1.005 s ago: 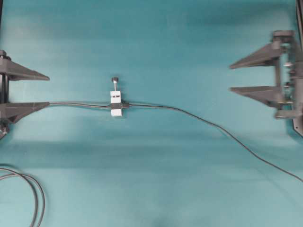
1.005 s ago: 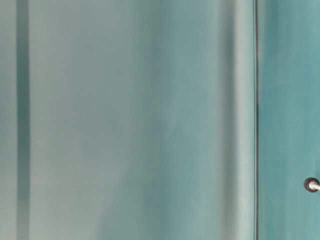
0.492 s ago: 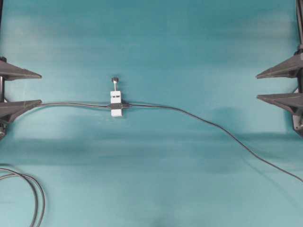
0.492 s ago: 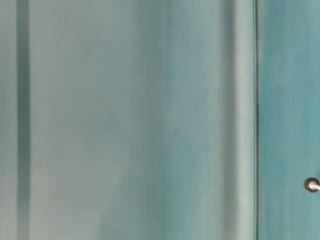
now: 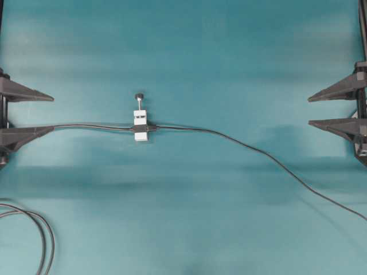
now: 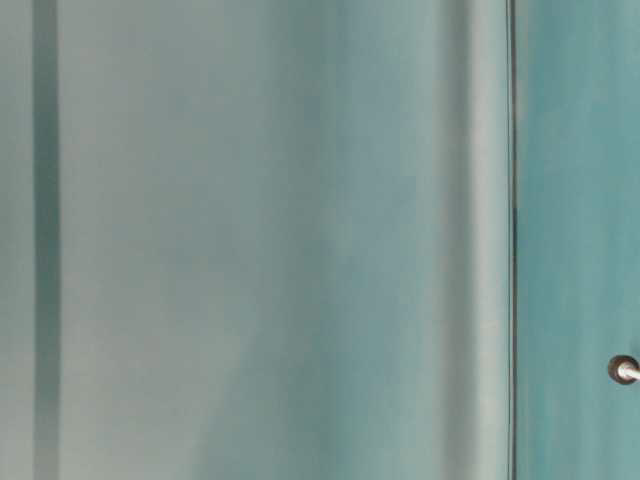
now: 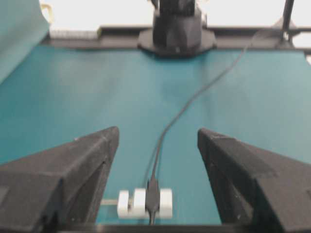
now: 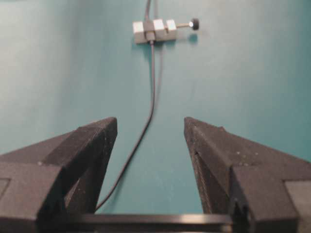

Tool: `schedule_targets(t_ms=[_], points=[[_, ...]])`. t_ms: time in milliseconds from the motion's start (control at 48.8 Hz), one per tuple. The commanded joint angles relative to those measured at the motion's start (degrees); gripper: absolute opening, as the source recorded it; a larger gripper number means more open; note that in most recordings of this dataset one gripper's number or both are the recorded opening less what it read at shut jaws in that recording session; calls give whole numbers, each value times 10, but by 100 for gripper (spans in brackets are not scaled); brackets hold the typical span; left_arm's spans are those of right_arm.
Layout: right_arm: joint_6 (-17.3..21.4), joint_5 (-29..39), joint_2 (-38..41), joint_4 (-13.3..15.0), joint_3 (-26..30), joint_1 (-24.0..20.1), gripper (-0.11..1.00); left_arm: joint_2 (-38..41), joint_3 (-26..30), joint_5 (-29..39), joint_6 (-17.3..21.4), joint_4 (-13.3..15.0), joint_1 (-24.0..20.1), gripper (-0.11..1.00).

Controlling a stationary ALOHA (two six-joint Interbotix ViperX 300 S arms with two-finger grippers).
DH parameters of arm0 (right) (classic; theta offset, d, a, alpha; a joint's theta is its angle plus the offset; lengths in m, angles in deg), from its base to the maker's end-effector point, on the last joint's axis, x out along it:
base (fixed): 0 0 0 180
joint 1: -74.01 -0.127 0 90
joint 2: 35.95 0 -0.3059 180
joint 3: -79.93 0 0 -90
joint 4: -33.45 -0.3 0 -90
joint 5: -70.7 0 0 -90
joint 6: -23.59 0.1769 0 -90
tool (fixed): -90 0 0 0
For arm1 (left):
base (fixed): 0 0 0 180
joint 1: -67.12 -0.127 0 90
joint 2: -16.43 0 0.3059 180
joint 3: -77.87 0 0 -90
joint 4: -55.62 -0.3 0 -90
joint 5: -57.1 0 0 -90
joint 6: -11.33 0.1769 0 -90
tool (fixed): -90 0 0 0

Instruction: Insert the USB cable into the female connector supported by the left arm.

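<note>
The female connector (image 5: pixel 140 118), a white block with a black band and a pin with a black knob (image 5: pixel 138 96), lies on the teal table left of centre. Its fixed black cable (image 5: pixel 86 126) runs left, passing at my left gripper's lower finger (image 5: pixel 28 133). The USB cable (image 5: pixel 241 143) runs from the block's right side to the lower right, and its dark plug (image 5: pixel 151 127) sits at the black band. My left gripper (image 5: pixel 53 113) is open and empty at the left edge. My right gripper (image 5: pixel 309 111) is open and empty at the right edge. The left wrist view shows the block (image 7: pixel 165 203) close ahead between the open fingers. The right wrist view shows it (image 8: pixel 160 26) far ahead.
A looped thicker black cable (image 5: pixel 41 235) lies at the bottom left corner. The right arm's base (image 7: pixel 177 29) stands at the far table edge in the left wrist view. The table-level view is blurred and shows only a thin vertical seam (image 6: pixel 512 240) and a knob (image 6: pixel 622 369).
My right gripper has drawn back toward the right edge. My left gripper has shifted slightly left and down. The block and both cables have not moved.
</note>
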Motion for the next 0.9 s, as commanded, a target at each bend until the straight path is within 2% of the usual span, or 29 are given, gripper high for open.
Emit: schedule_targets(t_ms=[0, 882], points=[[-1, -2, 4, 1, 7, 1, 65, 4, 13, 15, -1, -1, -2, 82], [-4, -2, 4, 1, 8, 1, 65, 4, 15, 27, 2, -1, -1, 82]])
